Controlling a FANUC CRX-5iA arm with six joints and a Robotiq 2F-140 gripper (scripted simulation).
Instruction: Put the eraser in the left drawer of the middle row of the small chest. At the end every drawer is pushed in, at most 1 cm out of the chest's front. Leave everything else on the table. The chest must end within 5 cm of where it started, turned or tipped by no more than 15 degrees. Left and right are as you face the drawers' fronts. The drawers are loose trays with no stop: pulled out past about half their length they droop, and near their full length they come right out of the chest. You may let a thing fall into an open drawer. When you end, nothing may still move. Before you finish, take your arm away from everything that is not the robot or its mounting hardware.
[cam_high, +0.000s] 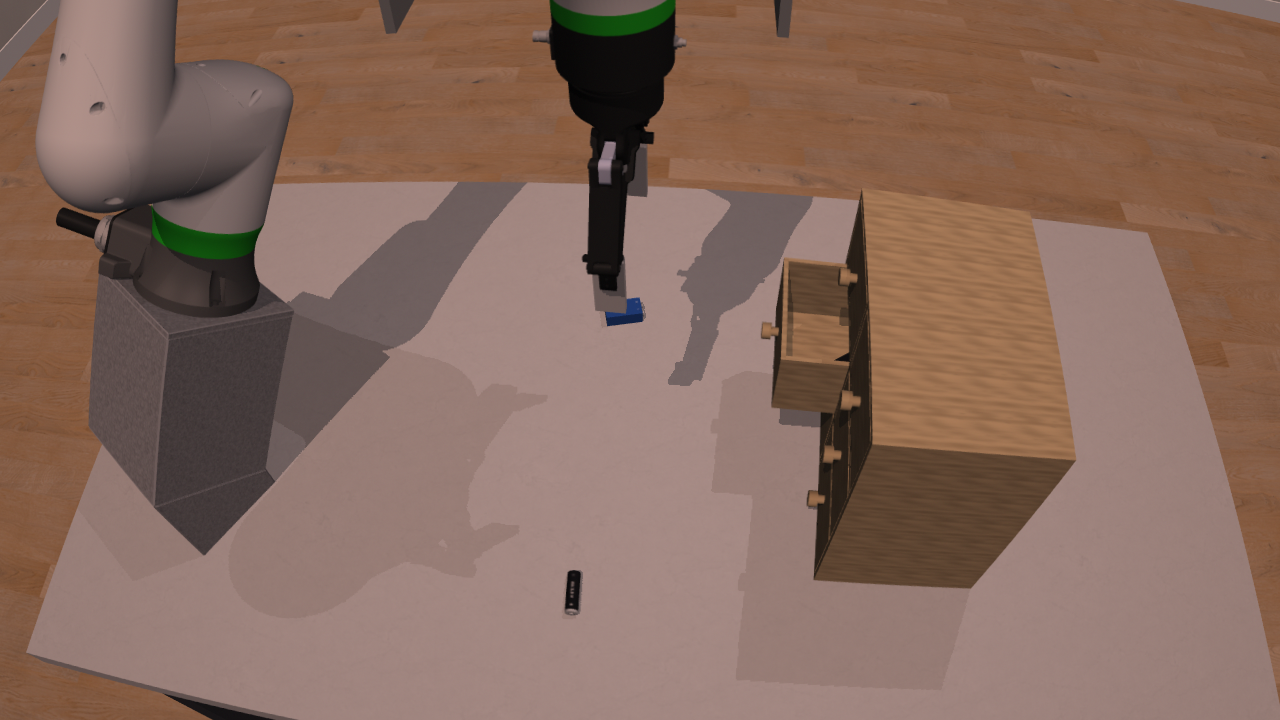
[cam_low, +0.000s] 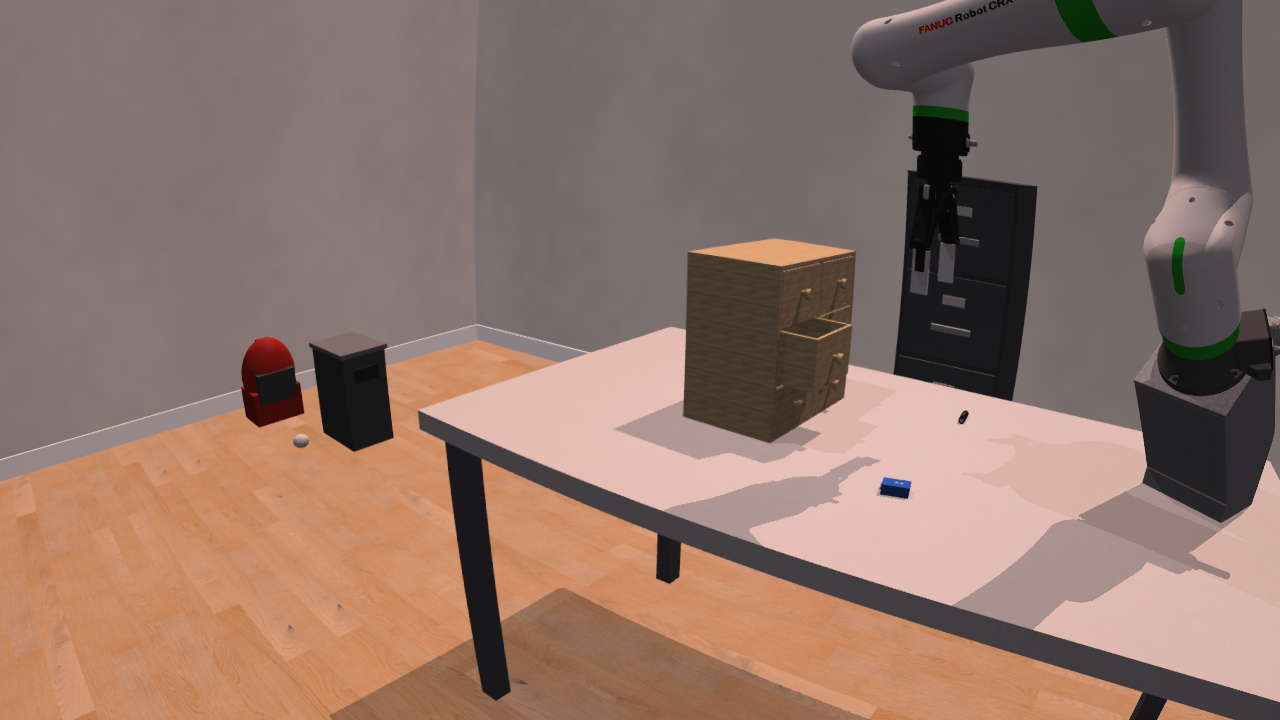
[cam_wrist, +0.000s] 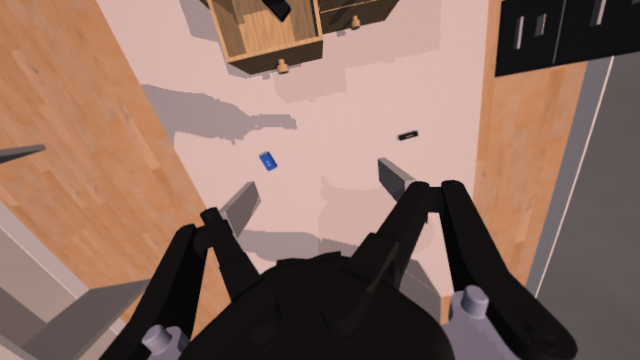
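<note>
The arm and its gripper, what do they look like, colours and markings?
The arm is glossy white with green bands at the joints and red and black FANUC lettering, mounted on a grey speckled pedestal. The gripper is black with flat grey fingertips.

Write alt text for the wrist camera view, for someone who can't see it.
The open, empty end effector hangs high above a pale table, pointing down. A small blue eraser lies below; beyond it, a wooden chest has one drawer pulled out. A black battery lies to the right.

Light is bright and even. Soft double shadows of the arm and chest (cam_high: 957, 358) fall on the surface (cam_high: 501, 501). The top view bends at its edges; all views are sharp.
</note>
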